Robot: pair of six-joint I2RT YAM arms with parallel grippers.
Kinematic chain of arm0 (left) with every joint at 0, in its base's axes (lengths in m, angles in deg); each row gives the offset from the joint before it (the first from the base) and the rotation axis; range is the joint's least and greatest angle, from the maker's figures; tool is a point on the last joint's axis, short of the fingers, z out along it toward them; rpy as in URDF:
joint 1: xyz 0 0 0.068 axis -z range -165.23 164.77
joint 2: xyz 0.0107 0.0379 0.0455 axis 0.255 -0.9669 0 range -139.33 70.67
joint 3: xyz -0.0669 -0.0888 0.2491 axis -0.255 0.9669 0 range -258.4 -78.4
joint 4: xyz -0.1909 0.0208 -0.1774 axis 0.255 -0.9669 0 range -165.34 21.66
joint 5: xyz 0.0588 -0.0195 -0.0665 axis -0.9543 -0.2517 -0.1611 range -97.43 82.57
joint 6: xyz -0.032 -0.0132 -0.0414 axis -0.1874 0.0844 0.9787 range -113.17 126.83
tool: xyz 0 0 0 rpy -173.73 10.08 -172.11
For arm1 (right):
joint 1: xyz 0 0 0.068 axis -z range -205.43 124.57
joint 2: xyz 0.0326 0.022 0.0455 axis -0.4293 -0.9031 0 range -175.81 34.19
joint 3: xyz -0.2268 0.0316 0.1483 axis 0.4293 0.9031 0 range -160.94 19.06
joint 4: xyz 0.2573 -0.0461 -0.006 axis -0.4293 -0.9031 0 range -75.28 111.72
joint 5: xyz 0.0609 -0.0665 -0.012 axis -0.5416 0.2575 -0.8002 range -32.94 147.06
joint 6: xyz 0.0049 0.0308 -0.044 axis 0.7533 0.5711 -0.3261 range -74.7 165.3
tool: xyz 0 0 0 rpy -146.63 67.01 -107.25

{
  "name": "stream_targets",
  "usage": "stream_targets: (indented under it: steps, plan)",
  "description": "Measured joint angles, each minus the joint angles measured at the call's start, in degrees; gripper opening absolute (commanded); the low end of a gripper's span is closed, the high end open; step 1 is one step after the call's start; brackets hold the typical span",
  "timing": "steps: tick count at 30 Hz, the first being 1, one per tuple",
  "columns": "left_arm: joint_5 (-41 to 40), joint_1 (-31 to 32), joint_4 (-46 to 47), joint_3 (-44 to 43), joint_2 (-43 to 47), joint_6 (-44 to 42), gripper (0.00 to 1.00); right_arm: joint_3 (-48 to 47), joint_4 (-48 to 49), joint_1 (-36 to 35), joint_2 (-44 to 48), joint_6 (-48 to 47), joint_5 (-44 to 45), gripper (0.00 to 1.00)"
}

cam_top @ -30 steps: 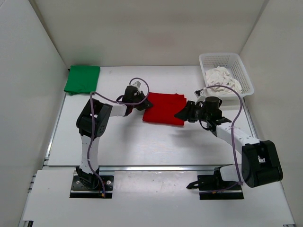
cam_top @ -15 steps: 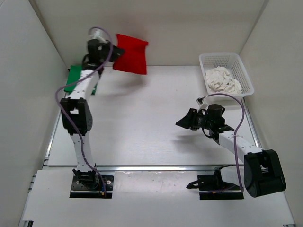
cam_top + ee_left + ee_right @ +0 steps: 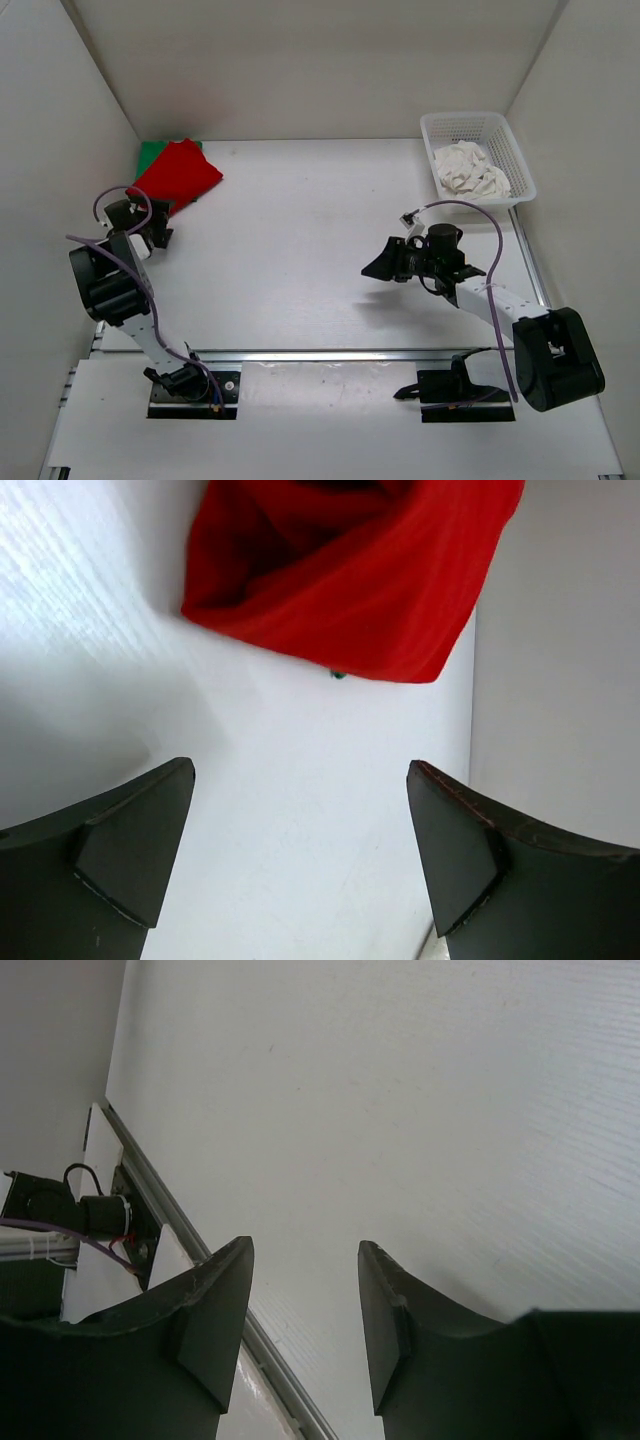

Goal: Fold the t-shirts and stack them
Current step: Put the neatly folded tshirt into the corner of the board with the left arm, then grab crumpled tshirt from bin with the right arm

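The red t-shirt [image 3: 178, 175] lies loosely folded at the back left corner, on top of the green t-shirt [image 3: 150, 153], of which only an edge shows. My left gripper [image 3: 152, 222] sits just in front of that pile, open wide and empty. In the left wrist view the red t-shirt [image 3: 360, 570] lies beyond the left gripper [image 3: 300, 770], apart from both fingers. The off-white t-shirt [image 3: 470, 170] is crumpled in the white basket [image 3: 480, 120]. My right gripper [image 3: 378, 265] hovers open over bare table right of centre, and the right wrist view shows the gripper [image 3: 305, 1248] with nothing in it.
The left wall [image 3: 560, 680] stands close beside the left gripper and the shirt pile. The basket is against the right wall at the back. A metal rail [image 3: 200, 1260] runs along the table's near edge, with an arm base [image 3: 70, 1210] on the near side of it.
My left gripper carried the red t-shirt from the table's middle to the back left, let it go onto the green one, opened wide and drew back. My right gripper drifted slightly left.
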Motion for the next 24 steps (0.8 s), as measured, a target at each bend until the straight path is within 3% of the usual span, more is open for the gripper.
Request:
stream_targets:
  steps: [5, 8, 9, 11, 13, 14, 16, 21, 24]
  plan:
    - [-2.6, 0.1, 0.8, 3.8, 8.3, 0.2, 0.99, 0.9, 0.0, -0.8, 0.0, 0.1, 0.7, 0.43]
    - [-4.5, 0.5, 3.7, 4.5, 14.6, 0.2, 0.99, 0.4, -0.5, -1.9, 0.0, -0.3, 3.3, 0.22]
    - [-5.2, 1.1, 4.5, 4.6, 16.4, -0.2, 0.99, -0.8, -1.8, -2.2, -0.4, -0.7, 4.9, 0.03]
    - [-6.5, 4.1, 5.3, 4.6, 18.7, -1.6, 0.99, -4.9, -4.1, -2.5, -2.2, -1.7, 8.8, 0.0]
    - [-7.8, 10.2, 4.8, 3.8, 19.9, -4.3, 0.99, -11.4, -6.6, -1.7, -5.3, -2.5, 14.3, 0.02]
    - [-8.5, 14.8, 4.0, 2.9, 19.9, -6.1, 0.98, -14.6, -7.5, -0.8, -6.9, -2.9, 17.5, 0.11]
    - [-9.2, 25.8, 2.5, 0.1, 19.3, -10.1, 0.99, -20.9, -8.6, 2.0, -9.3, -3.9, 25.7, 0.19]
    - [-8.8, 52.2, 1.4, -4.1, 18.2, -17.7, 0.98, -34.3, -11.7, 13.5, -15.1, -7.7, 36.3, 0.2]
    - [-7.4, 61.9, 2.4, -1.9, 18.1, -19.8, 0.99, -40.8, -12.3, 21.3, -19.5, -9.1, 36.1, 0.2]
